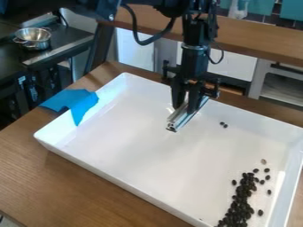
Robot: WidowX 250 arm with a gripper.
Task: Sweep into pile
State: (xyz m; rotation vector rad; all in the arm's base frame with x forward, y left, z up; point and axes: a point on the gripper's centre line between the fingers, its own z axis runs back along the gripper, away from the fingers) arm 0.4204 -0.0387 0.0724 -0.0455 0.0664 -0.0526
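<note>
Tray point(130, 148): smooth, glossy, plastic-looking. Bar point(188, 114): shiny metal. Counter point(71, 177): grained wood. Left sheet point(74, 101): matt, cloth-like. Far-left pot point(33, 39): polished metal.

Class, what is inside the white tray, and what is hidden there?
Dark bean-like pieces, mostly heaped near one corner, two apart; a blue cloth drapes over the rim. Whatever lies beneath the heap or behind the metal bar is hidden.
</note>
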